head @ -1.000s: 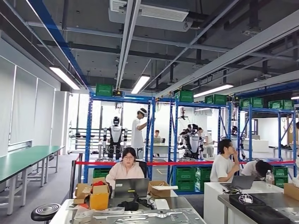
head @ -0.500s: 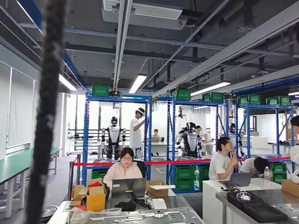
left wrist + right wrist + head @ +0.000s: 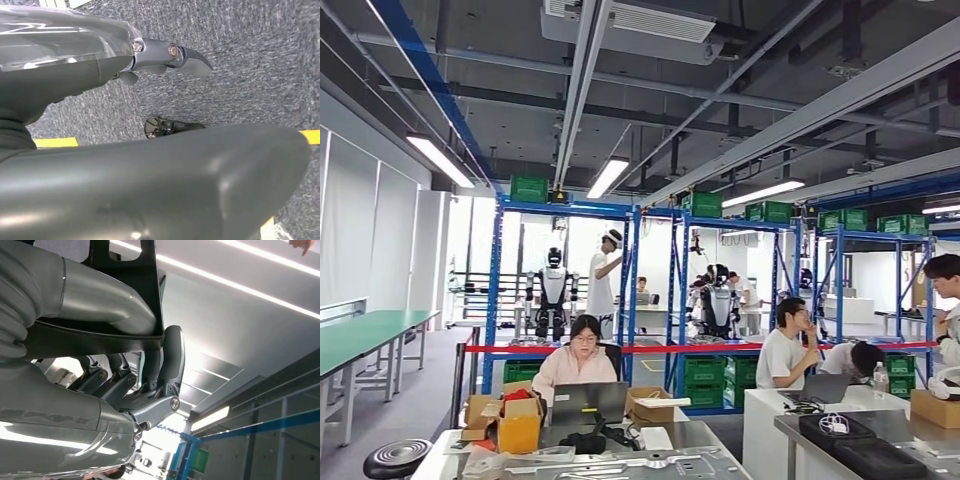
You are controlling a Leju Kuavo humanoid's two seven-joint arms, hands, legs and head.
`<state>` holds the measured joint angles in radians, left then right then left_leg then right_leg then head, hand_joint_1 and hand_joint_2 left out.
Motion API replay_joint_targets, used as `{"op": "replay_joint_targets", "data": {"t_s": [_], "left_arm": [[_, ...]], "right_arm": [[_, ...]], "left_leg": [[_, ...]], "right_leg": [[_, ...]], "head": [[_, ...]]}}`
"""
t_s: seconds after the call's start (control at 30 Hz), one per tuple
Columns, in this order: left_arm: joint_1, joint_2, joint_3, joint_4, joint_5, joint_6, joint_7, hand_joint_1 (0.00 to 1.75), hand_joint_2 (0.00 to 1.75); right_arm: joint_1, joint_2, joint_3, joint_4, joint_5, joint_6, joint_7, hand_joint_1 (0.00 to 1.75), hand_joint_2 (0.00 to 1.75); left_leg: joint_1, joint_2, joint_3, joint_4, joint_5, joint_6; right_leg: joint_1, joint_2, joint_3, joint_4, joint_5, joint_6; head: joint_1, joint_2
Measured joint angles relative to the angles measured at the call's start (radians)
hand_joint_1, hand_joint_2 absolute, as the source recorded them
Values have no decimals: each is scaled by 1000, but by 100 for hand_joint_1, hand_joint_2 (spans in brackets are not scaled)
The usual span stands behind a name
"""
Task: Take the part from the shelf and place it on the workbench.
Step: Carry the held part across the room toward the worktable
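Note:
In the right wrist view my right hand grips a flat black part with cut-outs; the thick grey thumb lies on one face and the dark fingers hook over its edge. My left hand hangs over grey carpet with yellow tape lines, its fingers stretched out and nothing in it. A steel-topped workbench lies at the bottom of the head view. Blue shelves with green bins stand further back.
A stamped metal sheet, cardboard boxes and a laptop lie on the bench, with a person seated behind it. Another table with seated people stands right. Green benches line the left wall; a black stool stands lower left.
The camera has turned, so the whole scene sits a little further left. A dark ribbed shape that crossed the left of the view half a second ago is gone.

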<state>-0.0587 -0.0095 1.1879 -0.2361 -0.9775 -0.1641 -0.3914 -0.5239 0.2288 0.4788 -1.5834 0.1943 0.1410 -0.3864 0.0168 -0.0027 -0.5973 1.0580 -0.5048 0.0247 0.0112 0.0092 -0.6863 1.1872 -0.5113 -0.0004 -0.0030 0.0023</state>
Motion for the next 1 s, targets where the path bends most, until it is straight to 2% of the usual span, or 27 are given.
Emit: {"op": "replay_joint_targets", "data": {"t_s": [0.03, 0.07, 0.17, 0.23, 0.27, 0.3, 0.37, 0.4, 0.43, 0.47, 0.5, 0.53, 0.57, 0.6, 0.67, 0.73, 0.8, 0.9, 0.97, 1.0], "left_arm": [[-1, -1, 0, 0, 0, -1, 0, 0, 0], [-1, -2, 0, 0, 0, -1, 0, 0, 0], [-3, -4, 0, 0, -1, -2, 0, 0, 0], [-3, -4, 0, 0, -1, -3, 0, 0, 0], [-4, -4, 0, 0, -1, -3, -1, 0, 0], [-3, -4, 0, 0, -1, -3, -1, 0, 0], [-1, -3, 1, 0, -1, -2, 0, 0, 0], [1, -3, 1, 0, -1, -2, 0, 0, 0], [3, -3, 1, 0, -1, -2, 0, 0, 0], [4, -3, 1, 0, -1, -2, 0, 0, 0], [4, -3, 1, 0, -1, -2, -1, 0, 0], [4, -3, 1, 0, -1, -2, -1, 0, 0], [2, -3, 1, 0, -1, -2, -1, 0, 0], [1, -4, 1, 0, -2, -2, -2, 0, 0], [1, -4, 1, 0, -4, -1, -2, 0, 0], [2, -4, 1, 0, -6, 0, -4, 0, 0], [2, -3, 1, 0, -7, 0, -5, 0, 0], [2, -3, 1, 0, -7, 0, -5, 0, 0], [1, -3, 1, 0, -7, 0, -6, 0, 0], [0, -3, 1, 0, -7, 0, -6, 0, 0]], "right_arm": [[-2, 0, 0, 0, 0, 0, 0, 175, 175], [-5, 1, 0, 0, 1, 0, 0, 175, 175], [-10, 2, 1, 0, 1, -1, 2, 175, 175], [-10, 4, 1, -3, 2, -1, 1, 175, 175], [-11, 6, 1, -4, 2, -1, 1, 175, 175], [-11, 8, 1, -4, 1, -1, 0, 175, 175], [-9, 9, 1, -2, 1, -1, 1, 175, 175], [-5, 9, 1, -1, 1, -1, 1, 175, 175], [-3, 9, 1, 0, 2, -1, 1, 175, 175], [-1, 9, 1, 0, 2, -1, 2, 175, 175], [0, 9, 1, 0, 2, -1, 2, 175, 175], [1, 9, 1, 0, 2, -1, 2, 175, 175], [1, 9, 1, 0, 2, -1, 2, 175, 175], [1, 10, 2, 0, 2, -1, 3, 175, 175], [1, 11, 3, 0, 2, -1, 5, 175, 175], [0, 11, 5, -1, 1, 0, 5, 175, 175], [-1, 11, 6, -2, 1, -1, 5, 175, 175], [-1, 11, 6, -2, 1, -1, 5, 175, 175], [-4, 11, 6, -3, 1, -1, 4, 175, 175], [-7, 10, 7, -2, 2, 0, 5, 175, 175]], "left_leg": [[0, -1, 4, -1, -3, -1], [1, -1, 6, -3, -5, -3], [3, 0, 9, -12, -7, -16], [1, 2, 12, -3, -18, -23], [0, 1, 1, 25, -33, -26], [1, 1, -23, 74, -54, -29], [3, 1, -96, 196, -91, -36], [5, 1, -123, 231, -91, -41], [8, 1, -135, 233, -73, -45], [11, 1, -126, 195, -36, -50], [15, 2, -105, 133, 8, -55], [17, 1, -83, 79, 38, -60], [18, 1, -64, 36, 52, -57], [17, 0, -54, 14, 53, -52], [13, -1, -49, 8, 38, -33], [13, -2, -46, 5, 34, -21], [14, -2, -43, 4, 32, -17], [14, -2, -43, 4, 32, -16], [14, -1, -41, 4, 30, -13], [13, -1, -35, 4, 24, -9]], "right_leg": [[6, -2, 27, -63, 31, -9], [12, -3, 47, -110, 48, -17], [20, -4, 65, -154, 46, -30], [15, -5, 87, -181, 48, -32], [11, -7, 100, -195, 50, -33], [8, -8, 110, -202, 49, -33], [6, -7, 121, -203, 41, -36], [5, -6, 127, -203, 36, -35], [3, -4, 133, -202, 30, -33], [1, -2, 141, -200, 22, -29], [-2, 0, 148, -195, 12, -24], [-2, 1, 152, -187, 2, -17], [-1, 2, 153, -179, -8, -11], [0, 3, 152, -172, -16, -5], [-1, 5, 150, -167, -23, 2], [-3, 3, 152, -162, -32, 8], [-4, 2, 152, -154, -39, 12], [-4, 2, 151, -152, -41, 12], [-5, 1, 133, -119, -54, 15], [-6, 0, 84, -45, -70, 16]], "head": [[0, 0], [0, 0], [0, 0], [0, 0], [1, 0], [1, 0], [1, 0], [1, 0], [1, 0], [1, 0], [1, 0], [1, 0], [2, 0], [4, 0], [6, 0], [6, 0], [6, 0], [6, 0], [6, 0], [6, 0]]}}
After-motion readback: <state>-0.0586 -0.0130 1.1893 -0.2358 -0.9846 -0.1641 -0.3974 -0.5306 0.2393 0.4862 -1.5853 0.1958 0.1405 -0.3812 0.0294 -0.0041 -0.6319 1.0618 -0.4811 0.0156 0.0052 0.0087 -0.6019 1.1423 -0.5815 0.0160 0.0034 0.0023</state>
